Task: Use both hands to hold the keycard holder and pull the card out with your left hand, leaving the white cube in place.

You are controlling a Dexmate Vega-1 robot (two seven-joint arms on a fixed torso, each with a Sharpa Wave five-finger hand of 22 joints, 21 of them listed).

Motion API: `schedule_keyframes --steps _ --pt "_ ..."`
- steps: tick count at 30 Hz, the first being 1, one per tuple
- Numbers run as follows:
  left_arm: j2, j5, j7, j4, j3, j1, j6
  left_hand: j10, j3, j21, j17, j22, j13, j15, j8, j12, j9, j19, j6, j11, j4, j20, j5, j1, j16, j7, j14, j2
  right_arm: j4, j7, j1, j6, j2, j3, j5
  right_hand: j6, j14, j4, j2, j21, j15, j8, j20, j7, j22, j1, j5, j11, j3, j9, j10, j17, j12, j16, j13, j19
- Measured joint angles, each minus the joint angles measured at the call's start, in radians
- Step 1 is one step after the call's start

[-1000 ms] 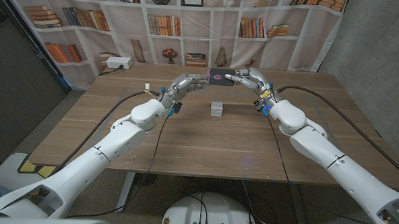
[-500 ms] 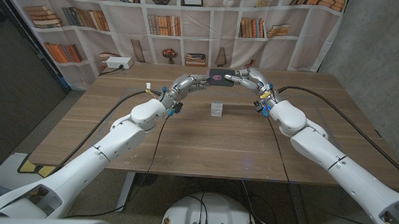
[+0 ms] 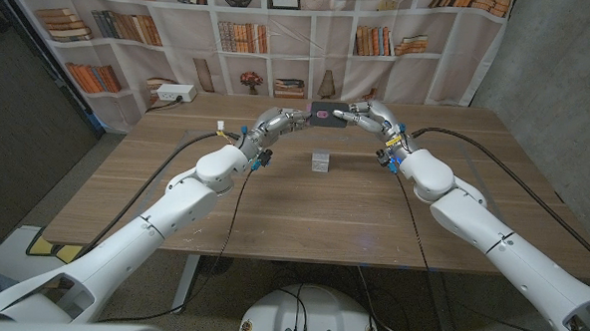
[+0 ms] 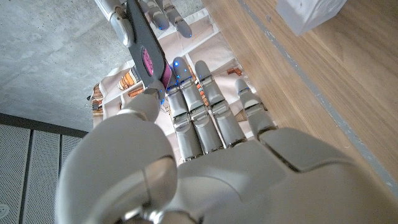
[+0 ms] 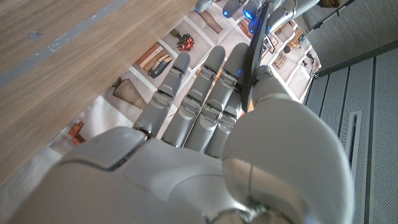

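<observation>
I see my left hand (image 3: 280, 120) fingers (image 4: 200, 106) pinching the left end of the keycard holder (image 3: 322, 112), thumb on one face. My right hand (image 3: 369, 115) fingers (image 5: 214, 87) clamp its right end. Holder is held above the far middle of the desk (image 3: 303, 201). White cube (image 3: 321, 160) sits on the desk nearer me, apart from both hands.

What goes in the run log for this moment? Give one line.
left hand: holds keycard holder | right hand: holds holder's other end | holder: lifted above table | white cube: on table
</observation>
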Motion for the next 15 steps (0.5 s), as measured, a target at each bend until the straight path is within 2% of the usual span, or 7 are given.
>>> schedule_keyframes --steps 5,15 --pt "-0.003 0.006 0.009 0.0 0.0 0.002 0.0 0.008 0.0 0.0 0.0 -0.001 0.005 -0.006 0.008 0.007 0.009 0.008 0.004 0.005 0.0 -0.02 0.0 -0.003 0.0 0.003 0.016 0.01 -0.003 -0.001 -0.002 -0.004 -0.001 0.002 0.0 0.0 0.0 0.0 0.001 -0.006 0.0 -0.001 0.0 0.0 0.0 -0.001 0.0 0.0 0.0 0.0 0.0 0.0 0.0 0.0 0.003 0.0" --pt "-0.004 0.01 0.026 0.0 -0.007 0.01 0.0 0.016 0.0 0.0 0.0 -0.002 0.009 -0.011 0.012 0.008 0.018 0.014 0.011 0.012 0.0 -0.038 -0.001 0.005 0.007 0.011 0.028 0.018 -0.001 -0.005 -0.002 -0.003 -0.001 0.005 0.0 0.0 0.0 0.0 0.004 -0.006 0.0 0.003 0.0 0.0 0.0 -0.004 0.0 0.0 0.0 0.0 0.0 0.0 0.0 0.0 0.005 0.0"
